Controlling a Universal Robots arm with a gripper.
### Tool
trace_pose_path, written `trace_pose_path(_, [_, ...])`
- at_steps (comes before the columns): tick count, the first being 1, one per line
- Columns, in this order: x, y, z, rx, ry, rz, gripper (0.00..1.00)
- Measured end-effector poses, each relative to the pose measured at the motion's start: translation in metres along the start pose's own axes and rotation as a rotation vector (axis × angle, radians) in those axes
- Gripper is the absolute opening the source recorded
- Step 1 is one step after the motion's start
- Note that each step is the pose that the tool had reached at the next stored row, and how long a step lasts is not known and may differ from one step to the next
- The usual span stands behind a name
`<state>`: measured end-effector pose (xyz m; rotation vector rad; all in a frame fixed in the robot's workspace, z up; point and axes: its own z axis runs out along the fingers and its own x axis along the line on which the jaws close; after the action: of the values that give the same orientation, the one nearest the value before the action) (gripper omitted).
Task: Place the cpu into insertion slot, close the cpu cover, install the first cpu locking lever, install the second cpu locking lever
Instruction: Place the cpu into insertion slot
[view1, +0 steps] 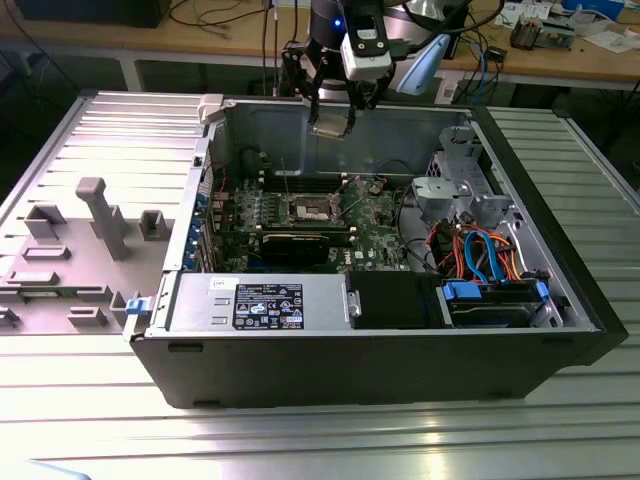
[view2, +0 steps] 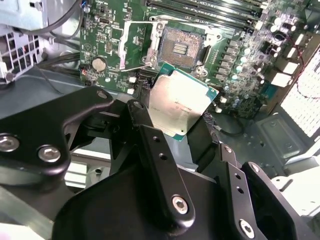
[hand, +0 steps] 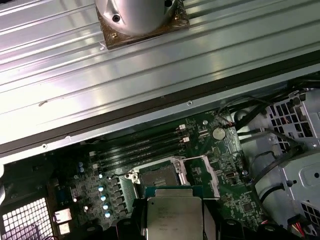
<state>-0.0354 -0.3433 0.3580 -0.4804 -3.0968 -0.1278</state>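
The gripper (view2: 176, 122) is clenched on the cpu (view2: 182, 102) — its 2 black fingers (view2: 150, 145) press the chip's opposite edges. The dull silver top faces the second wrist view, and the chip hangs in the air, touching nothing else. Beyond it lies the insertion slot (view2: 181, 48), its dark centre bare and apart from the chip. In the first wrist view the cpu (hand: 175, 217) shows just beside the insertion slot (hand: 156, 176). The cpu cover (view2: 144, 60) is swung open just beside the insertion slot, over the green motherboard (view2: 240, 75), with 1 round coin battery (view2: 98, 64) near it. In the exterior view the gripper (view1: 332, 120) hangs at 12 o'clock over the open computer case (view1: 300, 350), above its far wall. The insertion slot (view1: 308, 209) lies on the board near the case's middle — toward 6 o'clock from the gripper. The case rests on a ribbed metal table (view1: 320, 445).
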Motion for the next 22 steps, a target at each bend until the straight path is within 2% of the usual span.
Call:
trace_pose_path(3, [0.0, -0.0001, 0.0006, -0.0005, -0.0028, 0.035, 0.54])
trace_pose_path(4, [0.0, -0.0001, 0.001, -0.0009, -0.0049, 0.062, 0.54])
trace_pose_path(6, [0.0, -0.0001, 0.0012, -0.0012, -0.0061, 0.078, 0.54])
trace_pose_path(22, [0.0, -0.0002, 0.0015, -0.0006, -0.0074, 0.088, 0.54])
